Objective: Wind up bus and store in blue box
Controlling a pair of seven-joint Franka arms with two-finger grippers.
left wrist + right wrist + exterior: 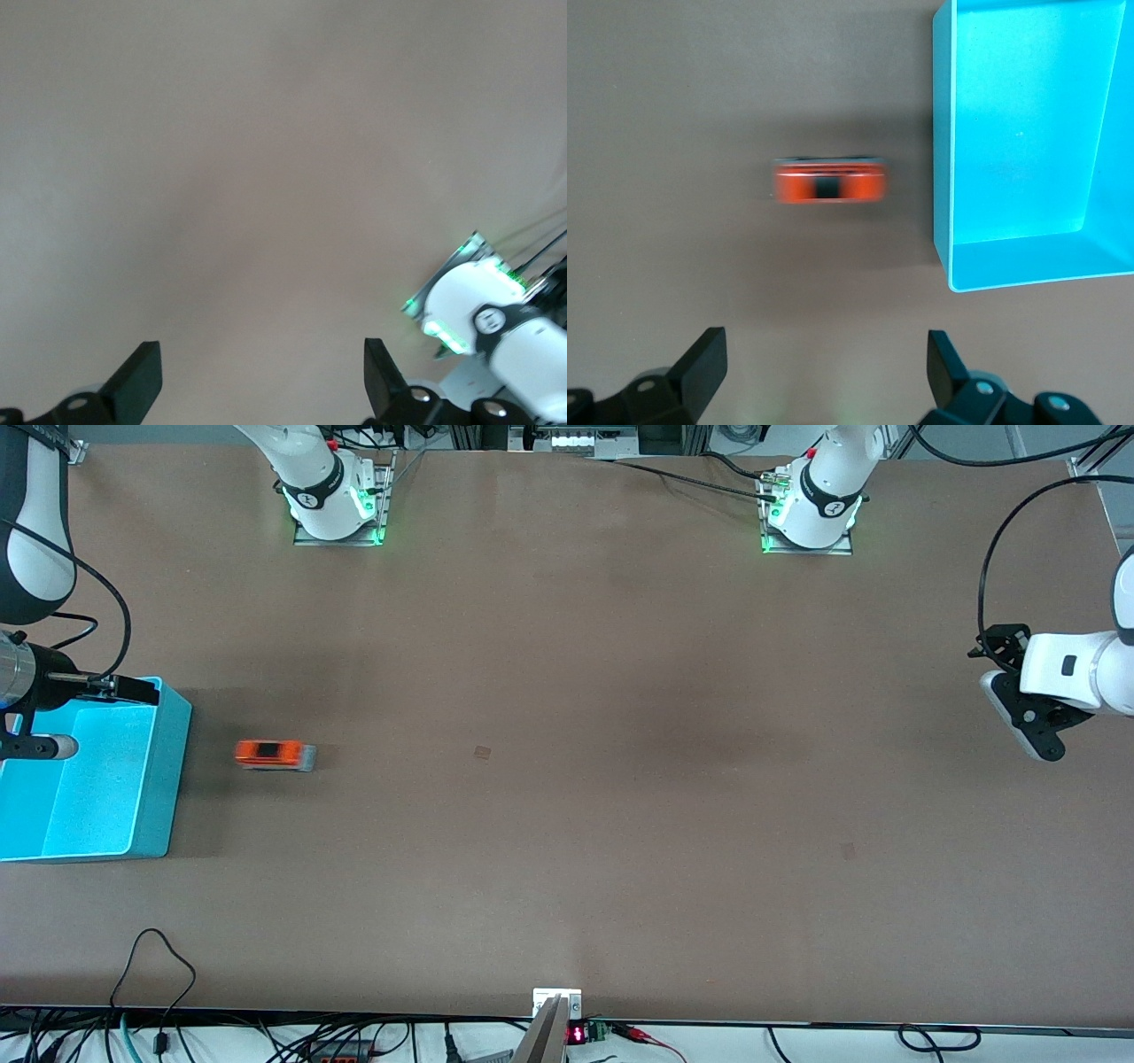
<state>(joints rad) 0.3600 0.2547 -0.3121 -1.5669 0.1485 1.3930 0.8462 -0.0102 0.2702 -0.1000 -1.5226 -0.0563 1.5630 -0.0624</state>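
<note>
The orange bus (275, 755) stands on the table beside the blue box (164, 779), on the side toward the left arm's end, with its grey end pointing away from the box. It looks smeared in both views. The right wrist view shows the bus (829, 183) and the box (943, 177) from above. My right gripper (824, 354) is open and empty, high up over the box's wall (53, 717). My left gripper (263, 363) is open and empty, waiting up in the air at the left arm's end of the table (1023, 700).
The two arm bases (335, 505) (811, 514) stand along the table's back edge; one base shows in the left wrist view (461, 305). Cables (159, 974) hang at the table's front edge. The box floor (1019, 133) holds nothing.
</note>
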